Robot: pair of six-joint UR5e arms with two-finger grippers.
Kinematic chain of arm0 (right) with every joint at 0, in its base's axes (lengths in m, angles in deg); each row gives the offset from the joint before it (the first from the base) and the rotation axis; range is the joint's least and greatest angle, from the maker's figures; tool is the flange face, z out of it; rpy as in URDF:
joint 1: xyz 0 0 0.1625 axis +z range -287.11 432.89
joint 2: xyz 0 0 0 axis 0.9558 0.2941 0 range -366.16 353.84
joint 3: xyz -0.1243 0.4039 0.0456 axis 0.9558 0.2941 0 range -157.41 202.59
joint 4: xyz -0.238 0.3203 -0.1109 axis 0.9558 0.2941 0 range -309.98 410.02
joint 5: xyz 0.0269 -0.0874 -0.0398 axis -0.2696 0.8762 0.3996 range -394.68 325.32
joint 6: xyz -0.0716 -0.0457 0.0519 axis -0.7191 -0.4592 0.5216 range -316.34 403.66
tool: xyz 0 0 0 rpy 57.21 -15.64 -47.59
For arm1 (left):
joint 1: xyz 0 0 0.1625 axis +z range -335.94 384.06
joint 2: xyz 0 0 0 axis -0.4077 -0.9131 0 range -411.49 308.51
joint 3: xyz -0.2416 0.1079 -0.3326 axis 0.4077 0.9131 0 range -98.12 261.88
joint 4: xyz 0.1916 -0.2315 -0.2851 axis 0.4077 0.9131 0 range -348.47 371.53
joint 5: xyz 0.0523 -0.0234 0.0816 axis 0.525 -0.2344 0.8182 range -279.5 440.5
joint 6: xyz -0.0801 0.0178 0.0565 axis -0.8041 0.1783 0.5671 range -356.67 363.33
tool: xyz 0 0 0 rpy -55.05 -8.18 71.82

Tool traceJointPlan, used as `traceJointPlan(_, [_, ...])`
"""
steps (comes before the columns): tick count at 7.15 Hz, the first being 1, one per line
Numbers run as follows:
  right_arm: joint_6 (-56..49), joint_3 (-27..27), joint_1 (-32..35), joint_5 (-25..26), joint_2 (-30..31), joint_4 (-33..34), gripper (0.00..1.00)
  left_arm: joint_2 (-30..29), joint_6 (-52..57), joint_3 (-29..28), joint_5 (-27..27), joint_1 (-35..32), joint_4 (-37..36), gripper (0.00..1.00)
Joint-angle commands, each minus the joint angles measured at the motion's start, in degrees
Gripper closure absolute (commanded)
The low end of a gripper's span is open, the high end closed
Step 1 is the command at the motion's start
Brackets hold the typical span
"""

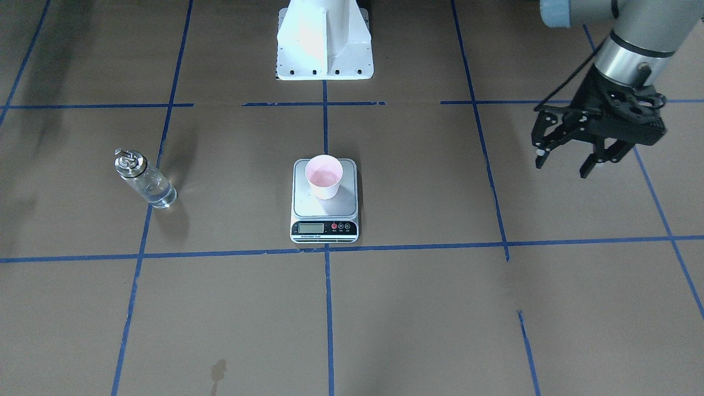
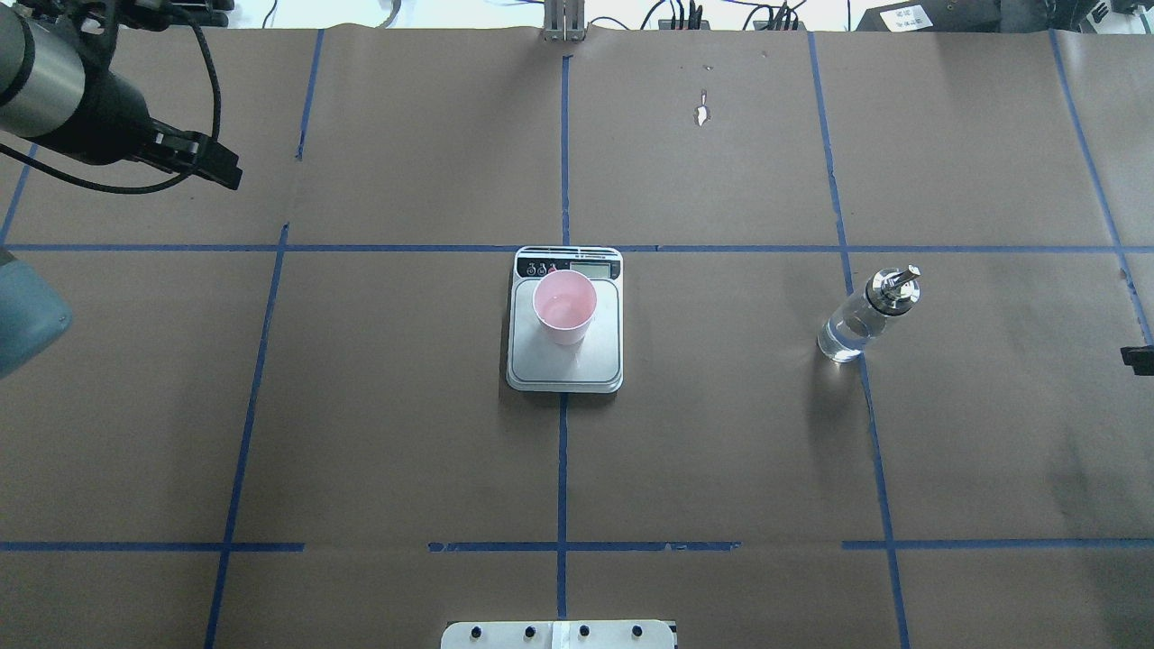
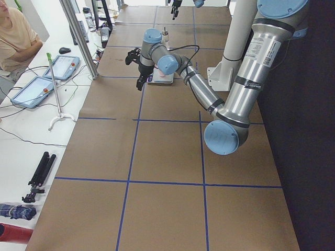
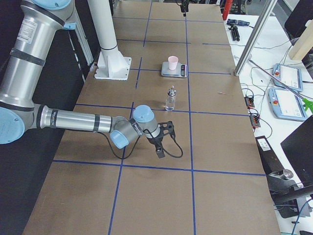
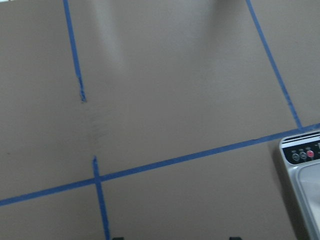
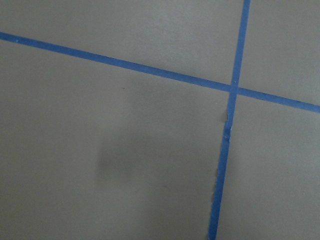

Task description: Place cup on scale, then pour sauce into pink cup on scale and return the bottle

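Bench point(image 1: 418, 308) is carrying the scale point(image 1: 325, 209), cup point(image 1: 324, 177) sitting atop, bottle point(image 1: 146, 181) standing apart; left jaws hanging spread, right jaws: wide open.

No text is legible (scale point(image 1: 324, 208) display point(image 1: 311, 227) and left-arm label point(image 3: 269, 55) too small).

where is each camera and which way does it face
Front: across the table, facing the base; open left end effector at right.
Overhead: behind the base, looking down; left arm at left.
Left side: table's left end; left arm near.
Right side: table's right end; right arm near.
Left wrist: down at scale corner.
Right wrist: down at tape; no arm.
Front and overhead share cup, bottle.
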Motion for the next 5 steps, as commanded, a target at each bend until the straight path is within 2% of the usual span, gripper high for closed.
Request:
traceJointPlan(1, [-12.5,4.6,11.0,-9.7,-4.9,8.5,0.0,1.4,17.1,-8.6,-1.9,-8.7,0.4,0.19])
traceJointPlan(2, [-17.8,4.1,11.6,-9.7,-6.9,15.3,0.0,1.5,22.0,-14.5,-6.7,-12.0,1.7,0.18])
traceJointPlan(3, [-25.4,3.4,13.2,-9.8,-11.0,26.1,0.0,2.6,27.9,-21.4,-11.2,-16.6,5.9,0.18])
traceJointPlan(4, [-31.8,1.8,14.7,-9.9,-15.4,38.4,0.0,2.9,34.0,-30.1,-15.6,-19.5,6.6,0.0])
traceJointPlan(5, [-33.4,-0.6,18.1,-9.3,-19.7,48.6,0.0,5.8,33.8,-30.8,-16.7,-19.7,6.6,0.0])
